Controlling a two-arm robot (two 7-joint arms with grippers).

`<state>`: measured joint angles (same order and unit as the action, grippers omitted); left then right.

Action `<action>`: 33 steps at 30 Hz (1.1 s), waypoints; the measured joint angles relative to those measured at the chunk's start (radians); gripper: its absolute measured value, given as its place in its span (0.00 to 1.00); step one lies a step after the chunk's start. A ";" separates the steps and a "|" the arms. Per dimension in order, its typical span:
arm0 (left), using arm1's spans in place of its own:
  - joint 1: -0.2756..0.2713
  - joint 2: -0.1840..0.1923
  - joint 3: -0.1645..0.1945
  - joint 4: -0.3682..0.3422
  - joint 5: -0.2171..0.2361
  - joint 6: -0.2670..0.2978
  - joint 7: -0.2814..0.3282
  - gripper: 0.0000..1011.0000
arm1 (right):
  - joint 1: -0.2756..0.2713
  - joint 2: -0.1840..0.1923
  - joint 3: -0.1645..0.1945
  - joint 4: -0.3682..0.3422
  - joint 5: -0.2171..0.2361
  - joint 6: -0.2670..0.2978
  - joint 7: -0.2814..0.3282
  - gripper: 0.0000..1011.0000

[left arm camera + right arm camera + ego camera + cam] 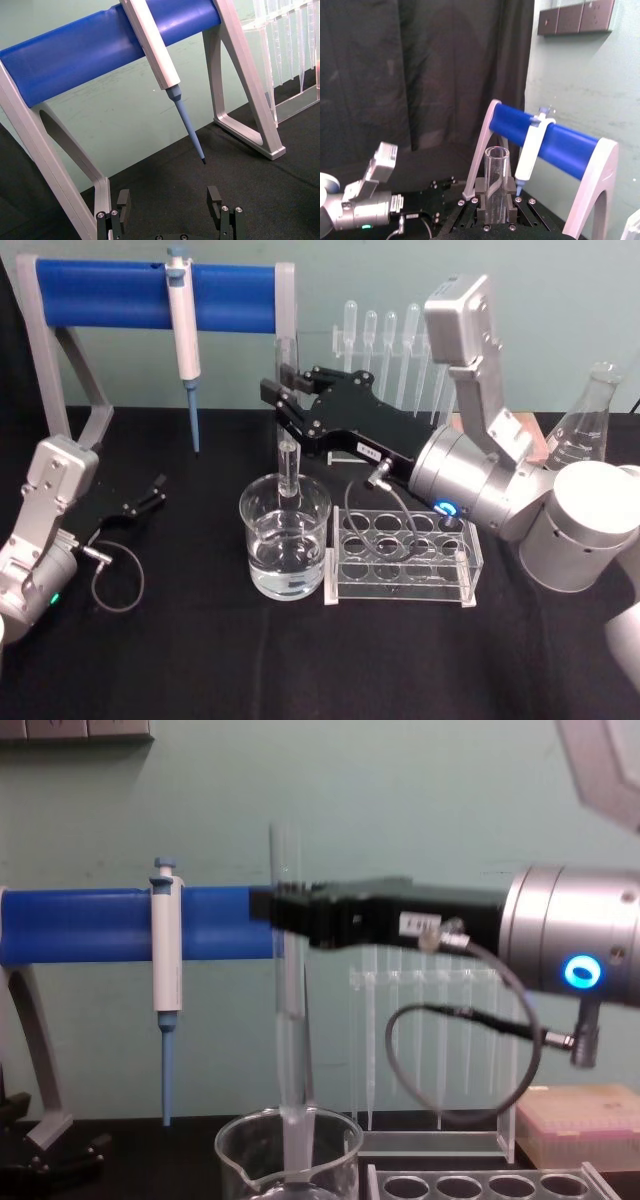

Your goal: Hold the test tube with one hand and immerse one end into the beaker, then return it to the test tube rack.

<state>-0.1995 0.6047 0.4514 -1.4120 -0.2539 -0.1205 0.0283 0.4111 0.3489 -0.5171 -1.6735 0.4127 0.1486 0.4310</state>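
item: test tube [288,468]. clear glass, held upright, open rim uppermost. gripped on its upper part, with the rim standing above the fingers. its lower end was inside the beaker [262,540], below the rim; whether it reached the liquid could not be told. in the chest view the test tube [288,1020] ran straight down from the fingers into the beaker [240,1150].

item: right gripper [284,398]. black, on a silver wrist, reaching in from the right above the beaker. fingers closed on the test tube, one at each side, as seen in the right wrist view [495,200].

item: beaker. wide, clear, part filled with clear liquid. stood on the black worktop [200,660], near the middle, just left of the test tube rack [400,590].

item: test tube rack. clear plastic with round holes, near right of the beaker, under the right arm.

item: left gripper [155,490]. low over the worktop at the left, well apart from the beaker. fingers spread wide with nothing between them, shown in the left wrist view [169,202].

item: pipettor [183,330]. white and blue, hung tip down on a blue bar stand [110,295] at the far left.

item: plastic pipettes [385,340]. a row standing upright at the far side, behind the right gripper.

item: glass flask [585,430]. at the far right.
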 joint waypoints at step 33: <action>0.000 0.000 0.000 0.000 0.000 0.000 0.000 0.99 | -0.092 -0.045 -0.028 0.220 -0.065 -0.194 0.050 0.22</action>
<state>-0.1995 0.6047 0.4514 -1.4120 -0.2539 -0.1206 0.0283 0.3189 0.3043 -0.5451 -1.4531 0.3473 -0.0451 0.4811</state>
